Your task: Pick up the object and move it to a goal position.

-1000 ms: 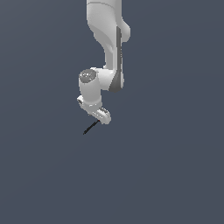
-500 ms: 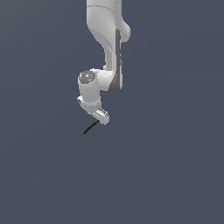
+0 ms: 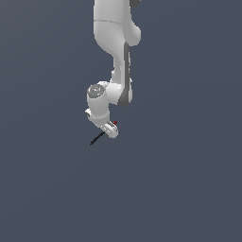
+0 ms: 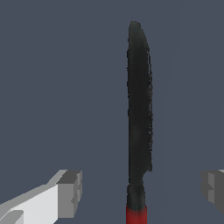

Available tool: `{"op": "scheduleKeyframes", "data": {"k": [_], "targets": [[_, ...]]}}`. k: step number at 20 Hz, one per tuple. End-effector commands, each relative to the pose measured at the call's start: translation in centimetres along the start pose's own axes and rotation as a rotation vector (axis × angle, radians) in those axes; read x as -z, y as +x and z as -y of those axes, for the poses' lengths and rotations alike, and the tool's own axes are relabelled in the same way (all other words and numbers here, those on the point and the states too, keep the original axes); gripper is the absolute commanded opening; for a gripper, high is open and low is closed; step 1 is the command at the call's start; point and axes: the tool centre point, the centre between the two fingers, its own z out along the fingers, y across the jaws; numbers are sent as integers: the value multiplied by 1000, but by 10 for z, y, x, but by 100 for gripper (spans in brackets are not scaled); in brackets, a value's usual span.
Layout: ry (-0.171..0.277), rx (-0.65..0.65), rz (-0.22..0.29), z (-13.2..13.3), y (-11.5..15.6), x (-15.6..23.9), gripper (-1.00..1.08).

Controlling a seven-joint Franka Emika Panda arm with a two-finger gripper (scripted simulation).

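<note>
The object (image 3: 98, 137) is a knife with a thin black blade and a red handle. In the exterior view it lies slanted, its black tip pointing toward 8 o'clock and its red end toward 2 o'clock. In the wrist view (image 4: 139, 109) the black blade looks long, narrowing to a neck just before the red end.

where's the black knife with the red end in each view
Exterior view: the knife slants out below the white gripper, near the picture's centre.
Wrist view: the knife runs lengthwise between the two fingers, touching neither.
Shared landmark: its red end.
</note>
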Motion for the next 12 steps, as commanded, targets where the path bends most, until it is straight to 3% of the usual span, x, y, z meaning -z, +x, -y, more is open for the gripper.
{"op": "scheduleKeyframes", "data": {"k": [1,5,6,12], "targets": [[1,-1,-1,0,0,-8,100],[1,-1,-1,0,0,-12,100],[1,-1,-1,0,0,-12,-100],[1,-1,-1,0,0,-12,-100]]}}
